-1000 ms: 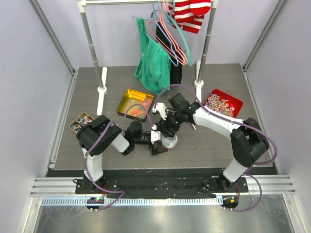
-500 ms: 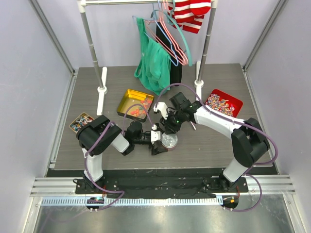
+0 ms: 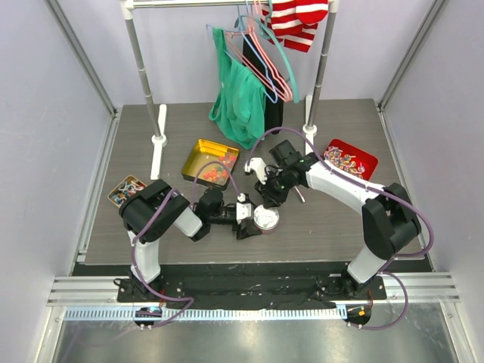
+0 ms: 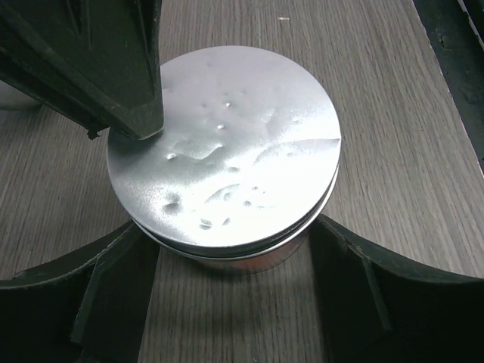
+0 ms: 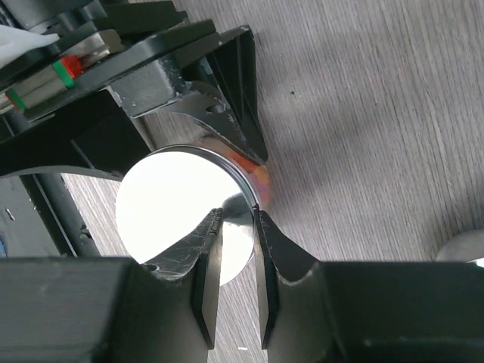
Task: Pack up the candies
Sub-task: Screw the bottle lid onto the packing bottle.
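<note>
A round silver tin with its dented lid (image 3: 265,218) on stands on the table. In the left wrist view the tin (image 4: 227,151) sits between my left fingers. My left gripper (image 3: 250,218) (image 4: 238,253) is open around it. My right gripper (image 3: 267,198) (image 5: 238,214) hovers just behind the tin, over the lid's rim (image 5: 181,204), with its jaws a narrow gap apart and nothing between them. Orange shows at the tin's side wall (image 5: 262,178). Small orange and red candies (image 3: 215,171) lie in the large gold tin (image 3: 198,153).
A smaller tin of wrapped candies (image 3: 126,189) is at the left. A red tray of wrapped candies (image 3: 349,161) is at the right. A clothes rack with hangers and a green garment (image 3: 240,94) stands at the back, its feet (image 3: 159,140) on the table.
My right gripper has drawn back and to the right, to the rim of the tin's lid. The lid now shows mostly. The left gripper and the tin have stayed put.
</note>
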You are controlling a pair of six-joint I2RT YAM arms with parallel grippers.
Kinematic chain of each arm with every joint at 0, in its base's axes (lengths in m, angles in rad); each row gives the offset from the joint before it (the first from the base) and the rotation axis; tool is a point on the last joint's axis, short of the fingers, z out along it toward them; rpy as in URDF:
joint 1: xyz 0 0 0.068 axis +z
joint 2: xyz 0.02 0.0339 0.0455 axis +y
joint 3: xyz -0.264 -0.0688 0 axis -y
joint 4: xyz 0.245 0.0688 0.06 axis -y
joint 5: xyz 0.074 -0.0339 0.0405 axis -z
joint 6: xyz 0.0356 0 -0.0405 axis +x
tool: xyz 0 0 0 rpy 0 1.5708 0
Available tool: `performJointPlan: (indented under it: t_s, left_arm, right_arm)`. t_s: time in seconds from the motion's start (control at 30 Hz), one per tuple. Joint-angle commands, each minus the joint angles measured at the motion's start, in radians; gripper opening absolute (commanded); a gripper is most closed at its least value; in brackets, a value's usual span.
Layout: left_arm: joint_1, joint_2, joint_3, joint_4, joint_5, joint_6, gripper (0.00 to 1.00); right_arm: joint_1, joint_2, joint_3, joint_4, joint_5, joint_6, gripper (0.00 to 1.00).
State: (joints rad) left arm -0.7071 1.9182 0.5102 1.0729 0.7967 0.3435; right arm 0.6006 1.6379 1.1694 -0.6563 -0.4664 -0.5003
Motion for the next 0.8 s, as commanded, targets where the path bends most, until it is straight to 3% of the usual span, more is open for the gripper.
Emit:
performJointPlan:
  t_s: [0.0, 0.07, 0.77]
  left_arm:
    - [0.000, -0.021, 0.025, -0.001, -0.008, 0.022, 0.87]
    - [-0.002, -0.021, 0.013, 0.010, 0.010, 0.040, 1.00]
    - [0.000, 0.008, 0.010, 0.070, 0.183, -0.017, 1.00]
  right_arm:
    - [0.004, -0.021, 0.039, -0.057, -0.057, -0.018, 0.27]
    - [0.004, -0.016, 0.041, -0.055, -0.060, -0.018, 0.27]
    - [0.005, -0.010, 0.039, -0.055, -0.046, -0.034, 0.27]
